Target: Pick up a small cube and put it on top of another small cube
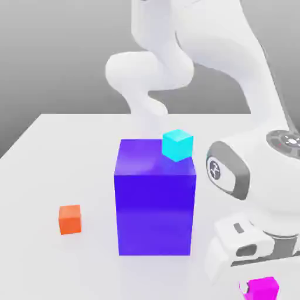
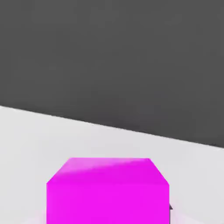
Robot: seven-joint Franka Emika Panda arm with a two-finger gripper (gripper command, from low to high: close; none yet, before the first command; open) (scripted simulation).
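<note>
Glossy white arm bent low over a matte white table (image 1: 35, 176), gripper (image 1: 258, 281) closed, apparently around a small flat-shaded magenta cube (image 1: 263, 288) at the exterior view's lower right, cyan cube (image 1: 177, 145) atop a tall blue block (image 1: 155, 205), orange cube (image 1: 70, 219) apart on the table.

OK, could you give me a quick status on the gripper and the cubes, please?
Gripper shut on magenta cube, low at table. Cyan cube atop big blue block. Orange cube free on table. Blue block between.
</note>
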